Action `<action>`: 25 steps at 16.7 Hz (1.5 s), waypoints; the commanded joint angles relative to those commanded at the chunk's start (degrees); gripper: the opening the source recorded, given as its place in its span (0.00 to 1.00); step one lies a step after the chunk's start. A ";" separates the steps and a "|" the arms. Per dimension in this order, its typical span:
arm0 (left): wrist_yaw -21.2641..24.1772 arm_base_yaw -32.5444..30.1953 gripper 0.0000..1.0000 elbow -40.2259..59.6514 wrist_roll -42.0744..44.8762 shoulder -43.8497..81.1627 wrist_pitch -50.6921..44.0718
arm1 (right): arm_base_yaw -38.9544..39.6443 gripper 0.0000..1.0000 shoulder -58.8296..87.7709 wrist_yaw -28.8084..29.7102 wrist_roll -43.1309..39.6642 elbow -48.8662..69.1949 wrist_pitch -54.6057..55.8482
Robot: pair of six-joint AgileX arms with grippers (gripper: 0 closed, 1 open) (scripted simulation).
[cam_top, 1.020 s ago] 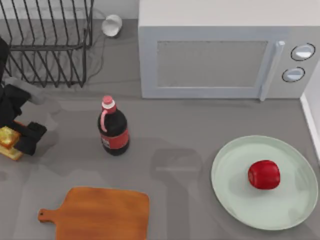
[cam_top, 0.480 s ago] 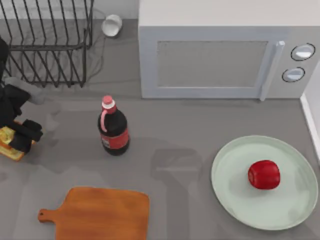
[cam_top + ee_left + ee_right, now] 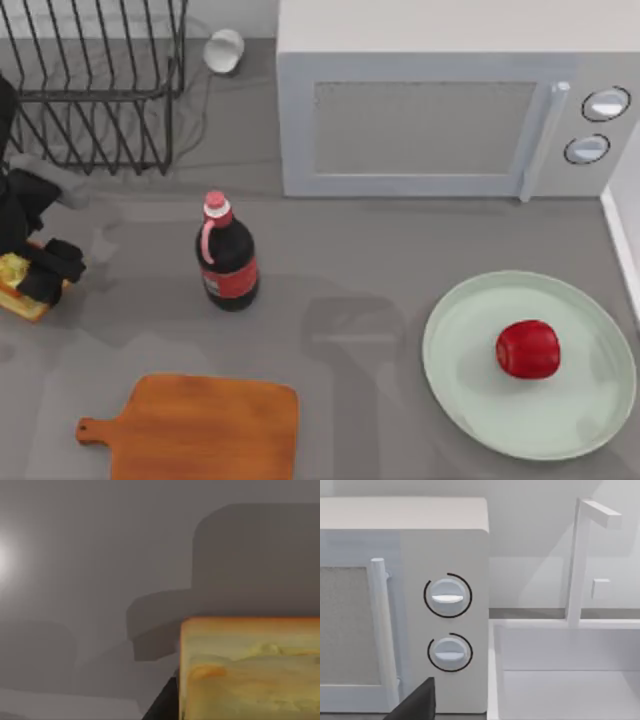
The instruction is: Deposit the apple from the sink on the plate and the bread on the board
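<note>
Item: bread transfer, in hand. The apple [image 3: 528, 349] lies on the plate [image 3: 462, 330] at the table's right, so that half reads as done.

Left gripper [image 3: 38, 272]: at the table's far left edge, below the wire rack [image 3: 95, 85], set around the bread [image 3: 18, 287]. From above, the dark fingers sit over the chunk with its golden top showing on either side; the left wrist view has the bread [image 3: 250, 667] close against the camera. The claw appears closed on it, narrowed to the chunk's width, though the contact itself is partly hidden.

The board [image 3: 205, 425]: bare, at the table's lower left, near the bread but apart from it.

Handling note: lift clear of the table first, then carry toward the board's broad middle, not its stubby handle. Keep the path below the cola bottle [image 3: 227, 255]. Lower until the bread rests flat before releasing.

Right arm: parked; its wrist view faces the microwave [image 3: 402, 605] and the sink [image 3: 565, 670].
</note>
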 joint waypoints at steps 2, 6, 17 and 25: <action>0.01 0.09 0.00 1.64 -0.06 -0.51 -2.16 | 0.00 1.00 0.00 0.00 0.00 0.00 0.00; 0.00 -0.07 0.00 8.06 -0.05 -3.54 -12.67 | 0.00 1.00 0.00 0.00 0.00 0.00 0.00; -0.15 -1.33 0.00 12.88 -2.12 -7.44 -20.46 | 0.00 1.00 0.00 0.00 0.00 0.00 0.00; -0.65 -17.65 0.00 0.72 -29.86 -15.02 -17.21 | 0.00 1.00 0.00 0.00 0.00 0.00 0.00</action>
